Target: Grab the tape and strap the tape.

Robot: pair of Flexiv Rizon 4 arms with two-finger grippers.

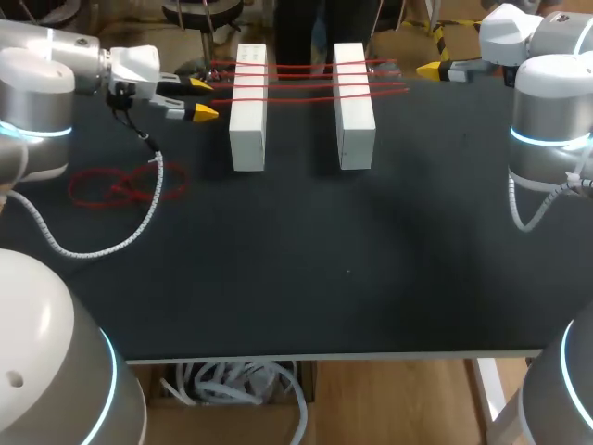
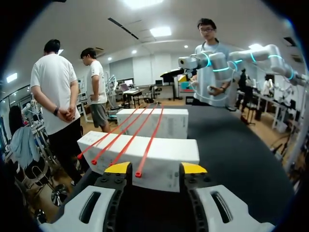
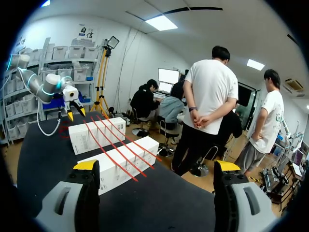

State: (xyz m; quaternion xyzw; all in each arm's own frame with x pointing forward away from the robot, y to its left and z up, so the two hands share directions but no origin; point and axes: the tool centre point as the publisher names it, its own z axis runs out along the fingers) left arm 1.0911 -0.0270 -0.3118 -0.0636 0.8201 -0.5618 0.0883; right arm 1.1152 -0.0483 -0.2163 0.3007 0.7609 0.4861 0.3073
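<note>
Red tape strips (image 1: pixel 306 79) span two white rectangular blocks (image 1: pixel 248 111); my left gripper (image 1: pixel 204 98) open, empty, just off their ends; right gripper (image 3: pixel 157 166) wide open, empty (loose red tape tangle (image 1: pixel 120 188) lies nearby)

You have nothing legible here. The white boxes (image 1: pixel 248 120) at 12 o'clock bear faint print, too small for you to read.

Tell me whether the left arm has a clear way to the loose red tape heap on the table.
Probably yes. The loose red tape lies near the open left gripper with nothing between. Only the arm's own coiled cable drapes across it and might snag.
</note>
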